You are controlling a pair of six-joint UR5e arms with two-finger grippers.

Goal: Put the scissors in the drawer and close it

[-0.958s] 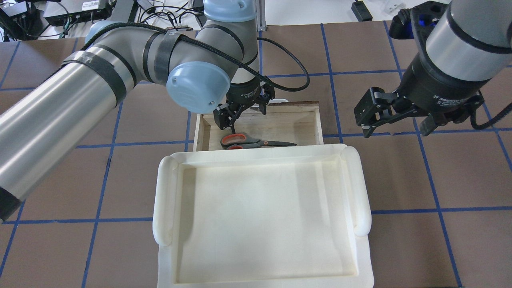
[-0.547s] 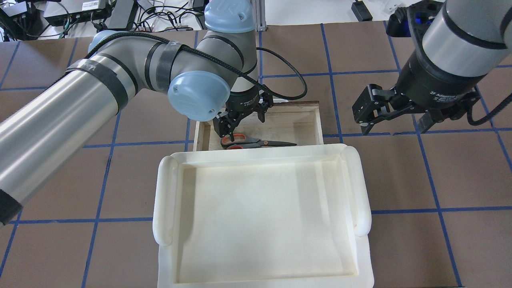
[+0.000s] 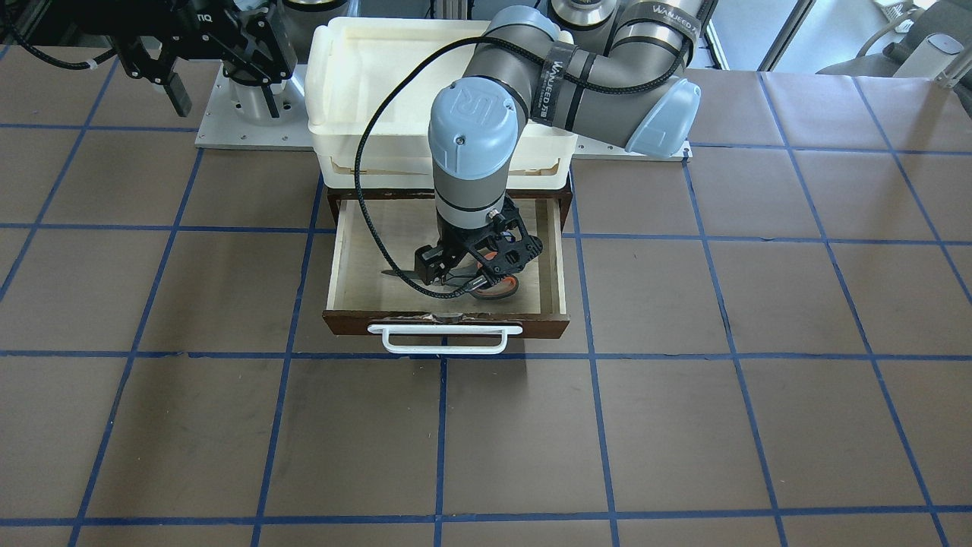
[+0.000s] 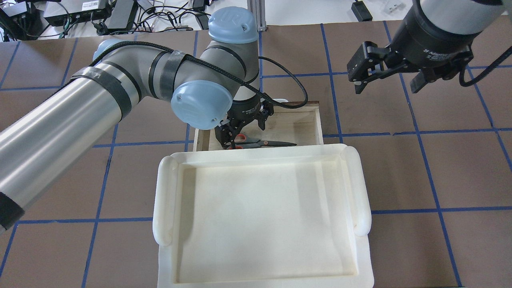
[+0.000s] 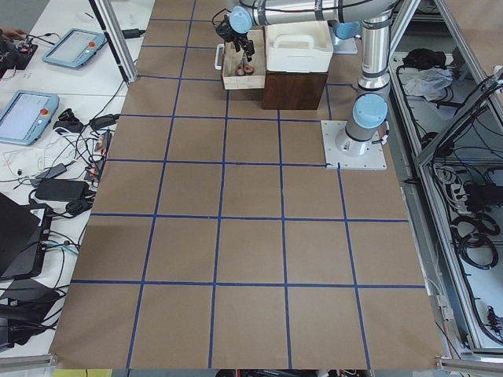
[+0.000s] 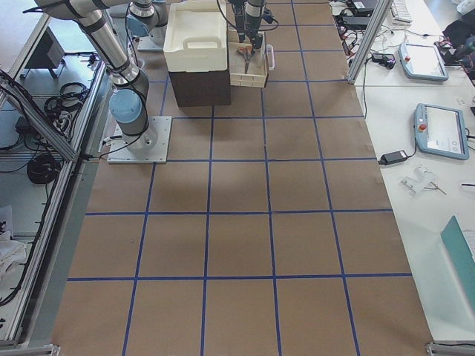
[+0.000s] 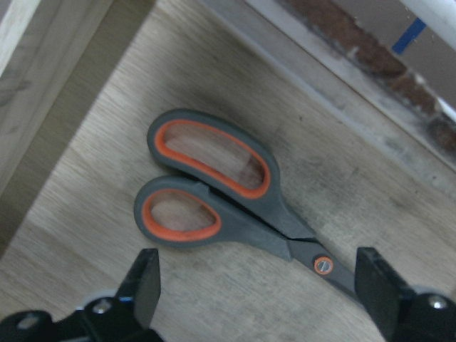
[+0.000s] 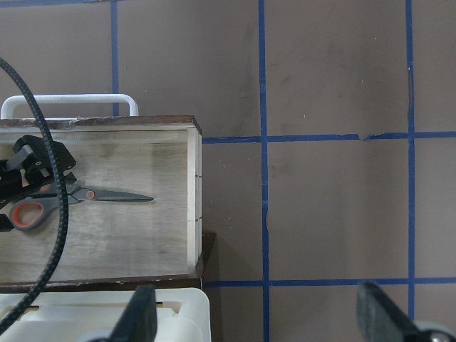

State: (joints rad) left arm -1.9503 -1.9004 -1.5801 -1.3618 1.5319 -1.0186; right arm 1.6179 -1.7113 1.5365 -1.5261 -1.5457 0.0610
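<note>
Brown paper with a blue tape grid covers the table (image 4: 400,180). A white tray (image 4: 260,224) sits on top of the dark cabinet (image 5: 295,90). Below it the drawer (image 3: 364,285) stands pulled out toward the operators' side.

The right gripper (image 4: 387,82) hangs above the table well apart from the drawer, jaws spread, holding nothing. The left gripper (image 7: 260,288) is low inside the drawer, jaws spread wide, one finger on each side of the scissors (image 7: 242,214). The wrist view shows no contact.

The scissors lie flat on the plywood floor, blades shut, loops toward the robot's left.

Judgement: the left gripper is coming down to grasp the scissors.

1. Lower the left gripper straight down and close it on the scissors. Make no sideways travel before that, because a dragged finger could flick the scissors.
2. Once the scissors are laid back in the drawer and the gripper is clear, press the drawer front at its centre, by the white bar handle (image 3: 448,349).
3. Push squarely toward the cabinet so the drawer does not skew and jam.
</note>
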